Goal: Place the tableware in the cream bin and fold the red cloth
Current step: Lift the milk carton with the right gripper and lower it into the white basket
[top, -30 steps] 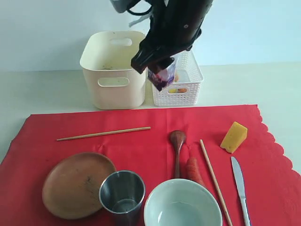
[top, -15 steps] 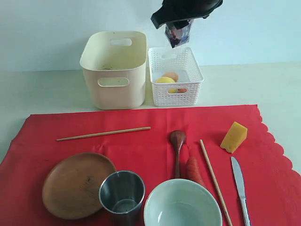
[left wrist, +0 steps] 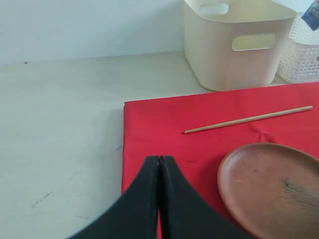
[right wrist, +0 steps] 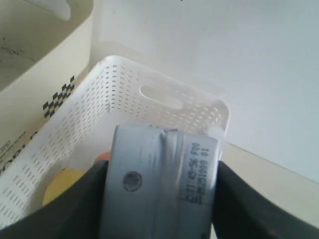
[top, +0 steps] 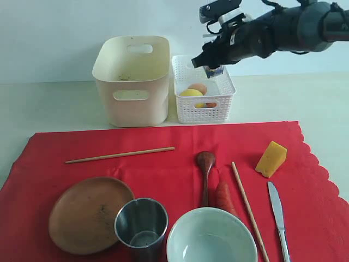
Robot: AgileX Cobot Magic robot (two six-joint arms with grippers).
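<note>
1. Comparing frames, we see the right end effector [top: 214, 64] lower now, gripping the milk carton [right wrist: 159, 184] over the white basket [top: 204, 112].
2. Its printed code is too blurred to read.
3. Our left end effector [left wrist: 159, 167] is closed, empty; the wooden plate [top: 90, 214] lies on the red cloth [top: 163, 139].

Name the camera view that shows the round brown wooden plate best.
The exterior view: the round brown wooden plate lies almost whole on the red cloth, only its edge hidden behind the steel cup. The left wrist view crops it at the frame's edge; the right wrist view misses it.
</note>
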